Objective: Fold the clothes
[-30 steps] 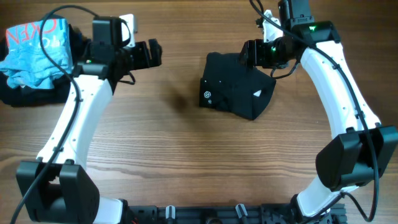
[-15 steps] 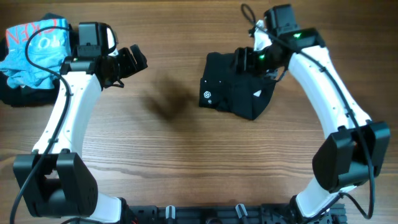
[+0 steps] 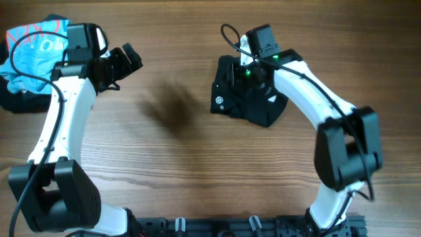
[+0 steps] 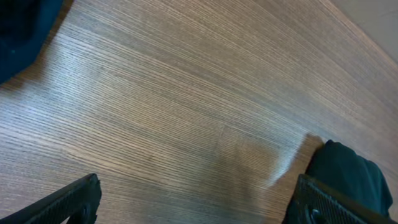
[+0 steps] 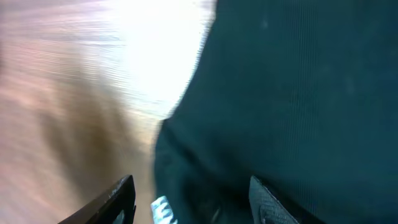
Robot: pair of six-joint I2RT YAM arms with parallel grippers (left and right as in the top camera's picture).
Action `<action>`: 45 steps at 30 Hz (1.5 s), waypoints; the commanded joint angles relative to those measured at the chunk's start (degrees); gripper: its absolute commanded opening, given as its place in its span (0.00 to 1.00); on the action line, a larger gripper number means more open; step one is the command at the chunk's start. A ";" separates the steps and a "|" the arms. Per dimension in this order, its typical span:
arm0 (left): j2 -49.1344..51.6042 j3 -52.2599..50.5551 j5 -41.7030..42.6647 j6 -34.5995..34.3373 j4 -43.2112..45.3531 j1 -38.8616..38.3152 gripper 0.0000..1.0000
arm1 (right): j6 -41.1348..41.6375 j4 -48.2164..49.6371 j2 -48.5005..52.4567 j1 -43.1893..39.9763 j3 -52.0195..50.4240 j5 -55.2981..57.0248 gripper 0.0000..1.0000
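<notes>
**Item 1: black T-shirt** [image 3: 253, 105]. It is folded into a compact bundle and lies on the wooden tabletop [image 3: 197, 164], right of centre and toward the far edge. We note a small white logo [image 3: 219, 102] on its left portion. In the right wrist view its dark fabric fills the right side of the frame, blurred.

**Item 2: right gripper** [image 3: 246, 70]. We place it over the far edge of the bundle. The wrist view shows the jaws parted with nothing clamped between them. We cannot tell whether they touch the cloth.

**Item 3: left gripper** [image 3: 126, 59]. It is well apart from the shirt, above bare wood at the far left. In its wrist view the jaws are spread wide and empty, with wood grain between them.

**Item 4: light-blue garment** [image 3: 33, 43]. It has red lettering and is crumpled in the far-left corner. We log it resting on a dark cloth [image 3: 16, 99], just beside the left arm.
</notes>
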 commanded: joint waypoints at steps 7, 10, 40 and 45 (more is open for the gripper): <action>0.50 0.68 -3.08 2.29 0.04 0.02 1.00 | -8.35 -1.51 5.92 2.23 -0.72 -3.30 0.66; 0.50 0.68 -4.24 2.29 0.07 0.02 1.00 | -9.29 -2.08 5.92 3.91 -0.72 -3.39 0.66; 0.50 0.68 -4.22 2.25 1.16 1.33 1.00 | -9.86 -21.11 5.90 8.94 15.26 -6.29 0.59; 0.50 0.68 -4.22 -0.74 3.50 5.92 1.00 | -8.74 -15.17 6.27 13.18 15.26 9.20 0.04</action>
